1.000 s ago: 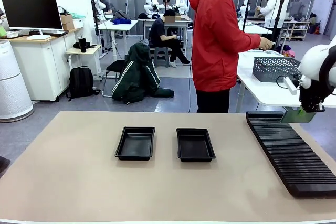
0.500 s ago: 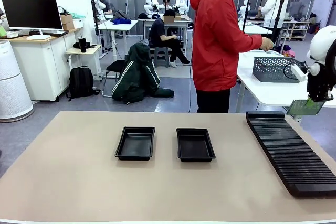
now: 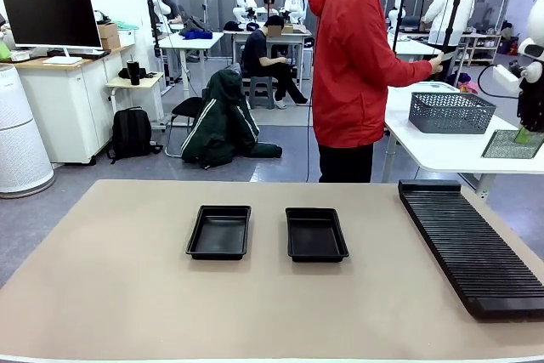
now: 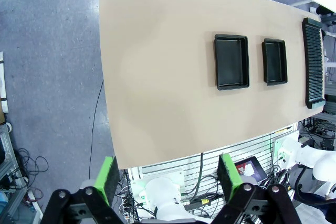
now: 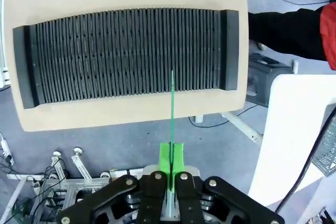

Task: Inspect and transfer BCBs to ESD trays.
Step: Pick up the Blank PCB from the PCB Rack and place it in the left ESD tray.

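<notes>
Two empty black ESD trays (image 3: 220,232) (image 3: 316,234) lie side by side mid-table; from high above in the left wrist view they appear as tray (image 4: 231,61) and tray (image 4: 274,61). My right gripper (image 3: 527,132) hangs at the far right edge, shut on a pale green-grey BCB (image 3: 512,144) held above and beyond the rack. In the right wrist view that BCB (image 5: 171,106) is edge-on between the shut fingers of the right gripper (image 5: 171,157). My left gripper (image 4: 169,178) is open and empty, high over the table's near edge.
A long black slotted rack (image 3: 467,244) runs along the table's right side, with my right gripper out beyond it. A person in a red jacket (image 3: 353,57) stands at the far side holding a thin pale piece (image 3: 448,55). A grey mesh basket (image 3: 450,112) sits on the white table behind.
My right gripper has risen and moved right with the BCB, away from the rack's far end. The person's hand has lifted slightly.
</notes>
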`<state>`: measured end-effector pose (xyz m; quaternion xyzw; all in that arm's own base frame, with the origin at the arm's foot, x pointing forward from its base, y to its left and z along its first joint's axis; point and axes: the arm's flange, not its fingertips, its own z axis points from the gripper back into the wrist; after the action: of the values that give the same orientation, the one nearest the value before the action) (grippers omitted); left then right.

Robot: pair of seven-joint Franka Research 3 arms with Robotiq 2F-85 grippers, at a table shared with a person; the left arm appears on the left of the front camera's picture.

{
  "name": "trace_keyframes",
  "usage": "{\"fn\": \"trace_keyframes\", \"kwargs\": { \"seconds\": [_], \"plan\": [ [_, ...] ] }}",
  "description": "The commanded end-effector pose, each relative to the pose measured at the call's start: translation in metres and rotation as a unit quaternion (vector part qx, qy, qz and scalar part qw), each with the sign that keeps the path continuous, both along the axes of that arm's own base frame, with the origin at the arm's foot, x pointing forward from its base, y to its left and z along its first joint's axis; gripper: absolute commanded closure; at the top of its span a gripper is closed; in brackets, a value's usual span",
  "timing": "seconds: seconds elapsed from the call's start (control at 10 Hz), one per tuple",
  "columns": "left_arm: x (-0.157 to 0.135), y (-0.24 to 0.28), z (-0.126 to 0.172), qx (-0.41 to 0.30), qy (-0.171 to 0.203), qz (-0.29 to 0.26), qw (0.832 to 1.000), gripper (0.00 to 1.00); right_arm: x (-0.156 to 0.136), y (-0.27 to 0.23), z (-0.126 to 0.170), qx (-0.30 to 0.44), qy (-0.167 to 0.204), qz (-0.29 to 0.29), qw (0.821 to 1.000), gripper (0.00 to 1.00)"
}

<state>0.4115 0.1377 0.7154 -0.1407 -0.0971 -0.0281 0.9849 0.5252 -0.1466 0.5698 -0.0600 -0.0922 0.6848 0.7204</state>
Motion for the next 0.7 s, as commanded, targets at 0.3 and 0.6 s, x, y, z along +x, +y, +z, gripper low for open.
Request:
{"fn": "trace_keyframes", "kwargs": {
  "seconds": [0.3, 0.6],
  "plan": [
    [0.000, 0.000, 0.000, 0.001, 0.001, 0.001, 1.000, 0.00, 0.003, -0.003, 0.003, 0.003, 0.001, -0.001, 1.000, 0.98],
    [0.000, 0.000, 0.000, 0.001, 0.001, 0.001, 1.000, 0.00, 0.003, -0.003, 0.003, 0.003, 0.001, -0.001, 1.000, 0.98]
  ]
}}
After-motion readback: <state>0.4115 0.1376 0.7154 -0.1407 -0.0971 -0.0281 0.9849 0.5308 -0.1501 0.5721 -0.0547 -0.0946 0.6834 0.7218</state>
